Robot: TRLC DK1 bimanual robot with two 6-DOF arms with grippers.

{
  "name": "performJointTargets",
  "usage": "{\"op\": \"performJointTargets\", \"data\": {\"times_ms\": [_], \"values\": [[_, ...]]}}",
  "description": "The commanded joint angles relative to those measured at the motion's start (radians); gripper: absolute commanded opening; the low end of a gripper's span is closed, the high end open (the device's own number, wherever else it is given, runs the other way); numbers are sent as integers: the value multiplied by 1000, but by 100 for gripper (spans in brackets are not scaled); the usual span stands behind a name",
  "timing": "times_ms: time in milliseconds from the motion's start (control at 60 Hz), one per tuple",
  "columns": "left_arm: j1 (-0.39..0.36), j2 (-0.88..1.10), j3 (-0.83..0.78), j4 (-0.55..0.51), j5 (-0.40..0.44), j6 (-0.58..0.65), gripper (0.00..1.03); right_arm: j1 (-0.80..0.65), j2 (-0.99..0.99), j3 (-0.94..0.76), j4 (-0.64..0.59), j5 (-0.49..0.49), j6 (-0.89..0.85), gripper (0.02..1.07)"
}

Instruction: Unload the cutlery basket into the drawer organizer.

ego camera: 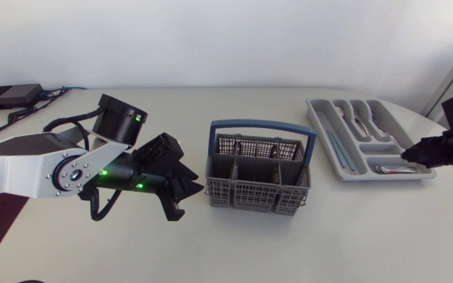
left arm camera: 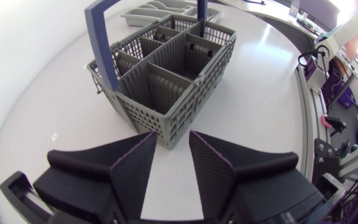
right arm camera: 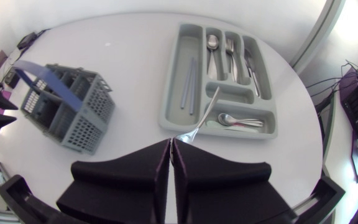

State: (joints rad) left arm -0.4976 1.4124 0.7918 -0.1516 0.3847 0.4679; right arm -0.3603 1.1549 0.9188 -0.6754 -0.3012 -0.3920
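Note:
The grey cutlery basket with a blue handle stands mid-table; no cutlery shows in its compartments. My left gripper is above the table just left of the basket, open, nothing between its fingers, with a basket corner just ahead. The grey drawer organizer lies at the right, holding spoons, forks, knives, two thin sticks and small spoons. My right gripper is shut on a slim silver utensil that slants over the organizer's front compartment.
A black box with cables lies at the table's back left. The organizer sits close to the table's rounded right edge. Bare tabletop lies between basket and organizer and in front of both.

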Motion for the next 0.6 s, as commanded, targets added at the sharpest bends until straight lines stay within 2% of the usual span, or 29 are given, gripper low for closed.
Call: {"op": "performJointTargets", "data": {"times_ms": [0, 217, 367, 583], "values": [[13, -6, 17, 1, 0, -14, 40, -8, 131, -18, 80, 54, 51, 8], [14, -1, 20, 4, 2, -14, 40, -2, 424, 61, 273, 189, 163, 8], [14, 0, 15, 4, 0, -14, 40, 1, 529, 107, 341, 247, 194, 8], [14, -1, 23, -5, 0, -17, 40, -3, 565, 140, 356, 257, 226, 8]]}}
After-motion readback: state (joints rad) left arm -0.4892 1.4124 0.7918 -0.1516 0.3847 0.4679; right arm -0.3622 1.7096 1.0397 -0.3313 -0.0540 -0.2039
